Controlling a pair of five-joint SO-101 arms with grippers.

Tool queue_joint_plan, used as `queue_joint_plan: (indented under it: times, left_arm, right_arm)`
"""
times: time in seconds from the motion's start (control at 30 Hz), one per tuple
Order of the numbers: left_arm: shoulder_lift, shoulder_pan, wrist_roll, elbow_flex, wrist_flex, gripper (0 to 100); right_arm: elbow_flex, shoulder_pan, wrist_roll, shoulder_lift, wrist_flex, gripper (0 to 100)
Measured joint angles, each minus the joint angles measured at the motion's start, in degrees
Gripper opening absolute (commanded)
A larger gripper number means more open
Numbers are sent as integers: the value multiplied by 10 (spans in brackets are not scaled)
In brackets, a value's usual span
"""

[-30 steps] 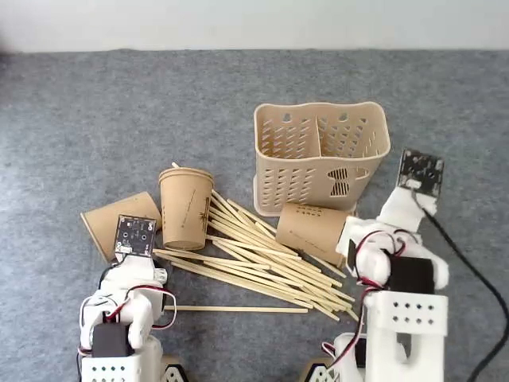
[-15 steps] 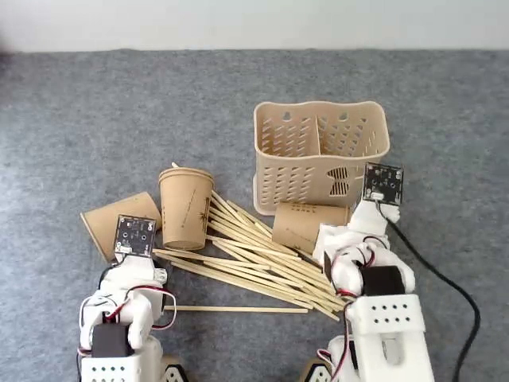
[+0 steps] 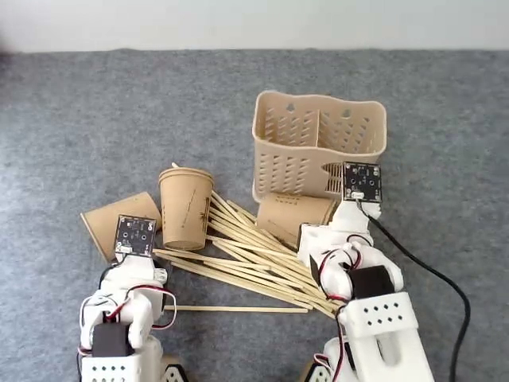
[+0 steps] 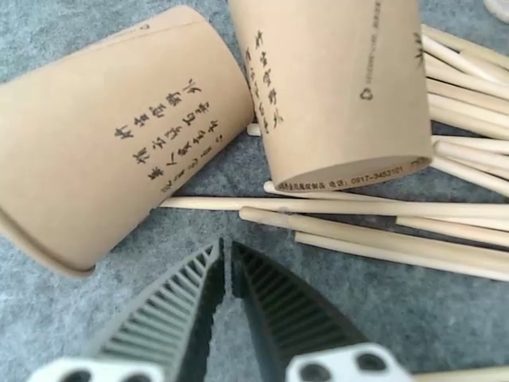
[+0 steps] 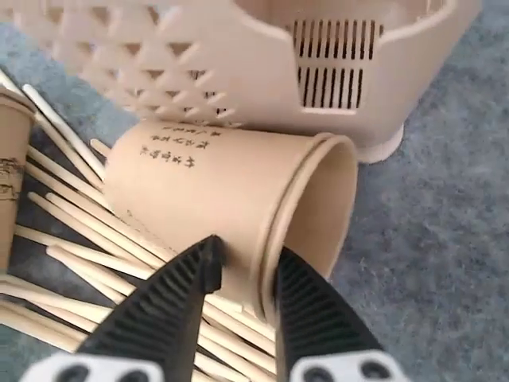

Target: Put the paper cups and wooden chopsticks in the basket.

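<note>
In the high view the basket (image 3: pixel 318 147) sits right of centre on the grey table (image 3: pixel 95 119). One paper cup (image 3: pixel 290 215) lies on its side just below the basket, touching its wall. The wooden chopsticks (image 3: pixel 254 255) spread in a loose heap across the lower middle, partly under that cup. Another lying cup (image 3: pixel 185 208) is at the heap's left end, and a third cup (image 3: pixel 107 223) lies on its side further left.

In the right wrist view the right pincer (image 5: pixel 248 259) is partly open. Its jaws sit astride the rim of the lying cup beside the basket; I cannot tell whether they press on it.

In the left wrist view the left pincer (image 4: pixel 226 248) is all but closed and holds nothing. It is low over the table, just short of the third cup and the one at the heap's left end.
</note>
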Motion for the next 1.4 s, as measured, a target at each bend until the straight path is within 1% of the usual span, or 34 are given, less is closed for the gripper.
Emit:
queue_joint_plan:
  times: [0.07,0.17,0.23,0.4,0.57,0.7,0.83,0.9,1.0,1.23,1.4]
  left_arm:
    - [0,0,0,0,0,14]
    - [0,0,0,0,0,14]
    - [0,0,0,0,0,14]
    - [0,0,0,0,0,14]
    - [0,0,0,0,0,14]
    - [0,0,0,0,0,14]
    - [0,0,0,0,0,14]
    - [0,0,0,0,0,14]
    - [0,0,0,0,0,14]
    - [0,0,0,0,0,14]
    - [0,0,0,0,0,14]
  right_arm:
    - [0,0,0,2,1,8]
    - [1,0,0,-41,16,8]
    - [2,0,16,-80,33,8]
    - [3,5,110,-207,96,8]
    - [2,76,223,-307,150,8]
    - [2,148,307,-318,170,8]
    - [0,199,373,-298,171,8]
    - [-13,206,388,-263,171,8]
    - [-49,209,394,-219,180,8]
    - [-134,209,397,-48,216,8]
    - [-183,210,397,35,222,9]
